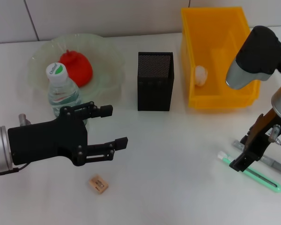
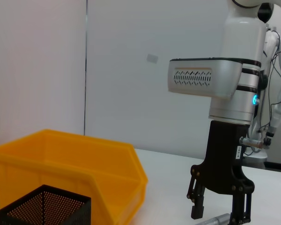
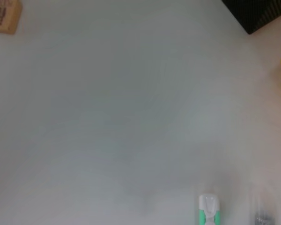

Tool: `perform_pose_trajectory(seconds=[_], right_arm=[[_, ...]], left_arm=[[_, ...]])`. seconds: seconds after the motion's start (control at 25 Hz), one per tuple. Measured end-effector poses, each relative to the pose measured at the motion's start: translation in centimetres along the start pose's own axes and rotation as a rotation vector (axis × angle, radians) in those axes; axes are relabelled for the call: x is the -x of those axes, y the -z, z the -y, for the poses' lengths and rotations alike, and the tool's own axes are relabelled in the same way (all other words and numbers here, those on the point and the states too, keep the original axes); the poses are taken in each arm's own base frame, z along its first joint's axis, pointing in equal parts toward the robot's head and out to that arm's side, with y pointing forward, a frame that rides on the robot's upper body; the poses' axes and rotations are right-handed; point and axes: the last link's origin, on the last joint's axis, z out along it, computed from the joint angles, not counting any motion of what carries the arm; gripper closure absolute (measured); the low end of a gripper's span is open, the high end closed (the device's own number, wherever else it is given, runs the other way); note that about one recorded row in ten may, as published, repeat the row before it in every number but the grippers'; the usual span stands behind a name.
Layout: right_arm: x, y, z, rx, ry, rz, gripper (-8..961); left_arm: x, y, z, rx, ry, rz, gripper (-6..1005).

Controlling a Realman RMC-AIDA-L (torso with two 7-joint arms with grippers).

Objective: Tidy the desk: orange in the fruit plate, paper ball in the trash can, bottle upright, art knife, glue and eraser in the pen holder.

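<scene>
Spanning the whole scene, the white worktop (image 1: 178, 154) carried everything. Beyond the right gripper (image 1: 246, 157), toward the far edge, stood the yellow trash can (image 1: 215, 56), with the white paper ball (image 1: 201, 75) lying inside it against its left wall. Beyond the left gripper (image 1: 114, 126) sat the pale green fruit plate (image 1: 103, 61), and the orange (image 1: 77, 68), which looked red, rested in it. Between plate and bin, ahead of the left gripper and off to its right, stood the black mesh pen holder (image 1: 155, 80).

That left gripper hovered well above the near-left part of the worktop, lying on its side with its fingers spread wide and nothing between them. The bottle (image 1: 63, 91) stood upright just beyond it, at the near rim of the plate, its base hidden behind the upper finger (image 1: 100, 111); whether they touched could not be told.

At the near right, the right gripper hung down over the worktop, its fingers set moderately apart and empty in the left wrist view. The green art knife (image 1: 253, 174) lay flat directly beneath it, slanting away to its right, and the grey glue (image 1: 264, 158) stick lay just beside it on the far side, partly hidden by the fingers. Smallest of all, the tan eraser (image 1: 98, 183) lay just nearer than the left gripper, clear of its fingers.
</scene>
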Motion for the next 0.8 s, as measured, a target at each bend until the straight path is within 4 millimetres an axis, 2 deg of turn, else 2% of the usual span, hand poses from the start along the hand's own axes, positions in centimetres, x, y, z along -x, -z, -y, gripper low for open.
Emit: perform_pose_trajectory(seconds=[0.8], right_arm=[[0.7,-1.4,0.6,0.002,-0.007,-0.040,343]], left_arm=[[0.2,0.0,-0.1,0.001,0.002,0.002,193]])
